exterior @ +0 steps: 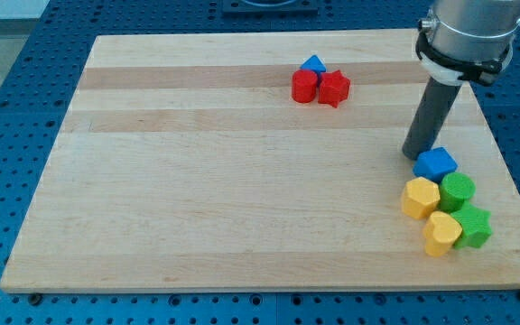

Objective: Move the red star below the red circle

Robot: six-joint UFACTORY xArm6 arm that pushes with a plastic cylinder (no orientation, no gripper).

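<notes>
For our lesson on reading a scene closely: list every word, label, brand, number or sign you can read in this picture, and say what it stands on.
None: no readable text anywhere in the camera view.
Wooden board: bare wood grain only.
Blocks, such as the red star, red circle and blue block: plain coloured faces.
Arm above my tip: no marking readable.

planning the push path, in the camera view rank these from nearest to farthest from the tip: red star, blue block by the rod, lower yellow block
From my tip:
1. Blue block, just right of and below it.
2. Lower yellow block, toward the view's bottom.
3. Red star, up and left, touching the red circle.
</notes>
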